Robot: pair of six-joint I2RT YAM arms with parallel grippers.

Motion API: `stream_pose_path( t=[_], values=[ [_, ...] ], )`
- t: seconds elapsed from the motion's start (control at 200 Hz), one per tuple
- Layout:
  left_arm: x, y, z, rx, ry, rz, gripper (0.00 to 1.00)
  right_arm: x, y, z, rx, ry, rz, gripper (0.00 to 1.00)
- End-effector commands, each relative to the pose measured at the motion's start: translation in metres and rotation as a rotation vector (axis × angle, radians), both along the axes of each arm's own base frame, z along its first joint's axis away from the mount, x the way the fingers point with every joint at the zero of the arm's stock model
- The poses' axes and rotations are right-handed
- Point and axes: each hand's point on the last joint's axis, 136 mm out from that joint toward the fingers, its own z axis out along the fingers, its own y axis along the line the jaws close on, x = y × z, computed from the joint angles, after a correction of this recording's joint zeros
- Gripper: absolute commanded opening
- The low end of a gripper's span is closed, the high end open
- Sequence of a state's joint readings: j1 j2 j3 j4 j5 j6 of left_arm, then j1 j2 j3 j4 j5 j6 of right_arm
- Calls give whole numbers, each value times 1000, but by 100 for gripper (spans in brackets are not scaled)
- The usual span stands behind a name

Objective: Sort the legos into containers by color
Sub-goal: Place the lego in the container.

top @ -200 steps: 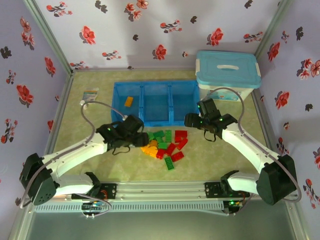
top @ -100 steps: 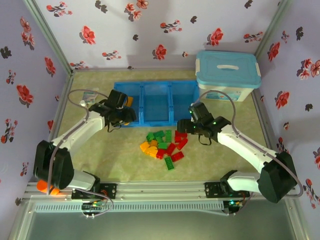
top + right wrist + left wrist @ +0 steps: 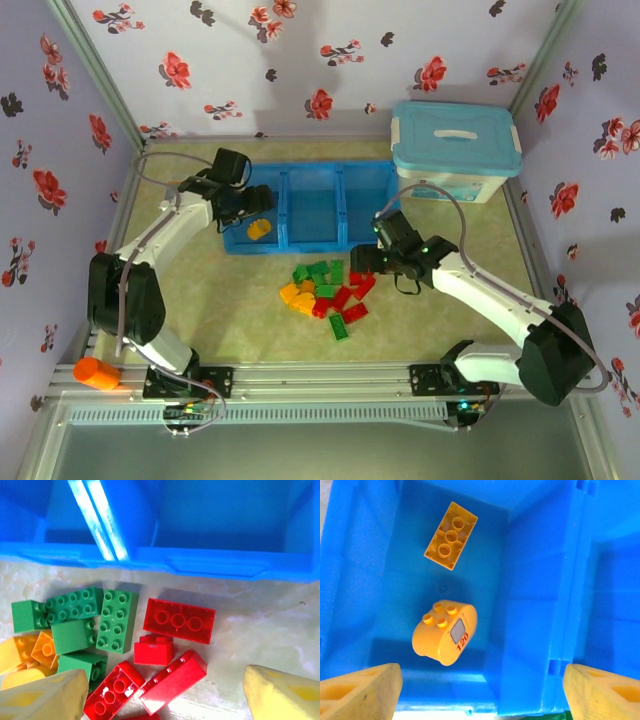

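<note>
Blue tray (image 3: 310, 245), three containers: left one (image 3: 365, 555) holds two yellow-orange legos, flat brick (image 3: 451, 535) and rounded block (image 3: 445, 632), under released left fingers (image 3: 360, 692); bench (image 3: 230, 310) pile (image 3: 325, 295), roughly five green, five red, three yellow-orange, under released right fingers (image 3: 42, 697).

Bright, even light from overhead; colours read clean. The legos (image 3: 179, 620) throw soft, short shadows on the table (image 3: 260, 615). In the right wrist view, 2 white glare streaks cross a wall of the containers (image 3: 210, 562).
</note>
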State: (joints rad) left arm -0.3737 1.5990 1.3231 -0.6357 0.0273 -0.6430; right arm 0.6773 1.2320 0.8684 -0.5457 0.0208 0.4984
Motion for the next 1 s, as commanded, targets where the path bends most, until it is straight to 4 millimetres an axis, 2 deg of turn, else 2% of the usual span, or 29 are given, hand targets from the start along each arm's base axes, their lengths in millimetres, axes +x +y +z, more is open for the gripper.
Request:
stream_pose_path(
  t=[0.0, 0.13, 0.25, 0.395, 0.585, 0.73, 0.995],
  values=[
    [-8, 8, 24, 11, -40, 2, 84, -18, -2, 3, -39, 23, 53, 81],
    [-22, 5, 40, 1, -87, -23, 83, -40, -1, 4, -77, 52, 110, 81],
    [-38, -2, 48, -7, -123, -61, 82, -67, 5, -4, -111, 100, 175, 79],
    [-62, -2, 39, 4, -116, -74, 82, -98, 20, -14, -121, 151, 227, 77],
    [-91, 7, 22, 28, -101, -82, 81, -127, 36, -32, -116, 206, 261, 76],
    [-109, 19, 11, 31, -96, -59, 81, -140, 46, -50, -133, 246, 266, 75],
    [-129, 28, -3, 14, -81, -36, 81, -146, 61, -73, -179, 280, 259, 71]
  ],
)
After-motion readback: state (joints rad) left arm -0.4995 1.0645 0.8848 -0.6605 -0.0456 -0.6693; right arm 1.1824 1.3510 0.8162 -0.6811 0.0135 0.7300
